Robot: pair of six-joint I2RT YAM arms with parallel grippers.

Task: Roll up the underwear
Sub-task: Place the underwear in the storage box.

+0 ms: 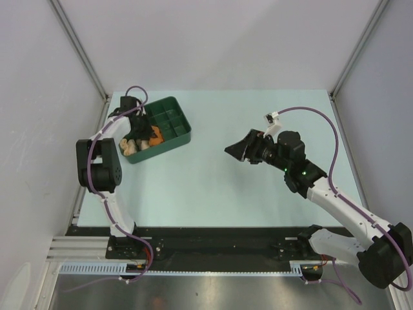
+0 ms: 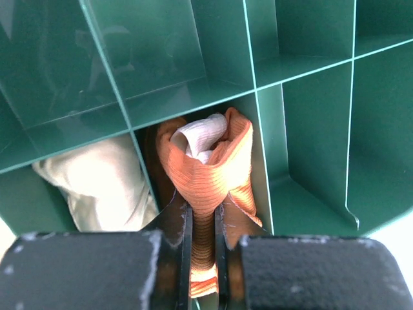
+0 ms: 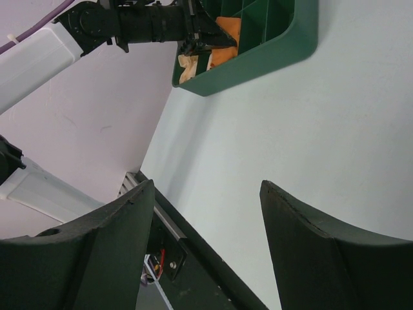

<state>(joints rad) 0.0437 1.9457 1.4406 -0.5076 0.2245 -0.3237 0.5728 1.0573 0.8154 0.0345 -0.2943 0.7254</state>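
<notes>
The rust-orange underwear (image 2: pixel 216 171) stands rolled in a compartment of the dark green tray (image 2: pixel 310 116), with cream edging at its top. My left gripper (image 2: pixel 202 236) is shut on its lower end. A pale peach piece of underwear (image 2: pixel 103 184) lies bunched in the compartment to its left. From above, the left gripper (image 1: pixel 143 128) reaches into the tray (image 1: pixel 177 116) beside the orange roll (image 1: pixel 156 134) and the pale cloth (image 1: pixel 131 147). My right gripper (image 1: pixel 235 152) hangs open and holds nothing over the table's middle; its wrist view shows its jaws (image 3: pixel 206 187) wide apart.
The tray (image 3: pixel 258 64) sits at the table's back left, with several bare compartments (image 2: pixel 148 51). White walls and slanted frame posts (image 1: pixel 77 45) enclose the table. A black rail (image 1: pixel 213 248) runs along the near edge by the arm bases.
</notes>
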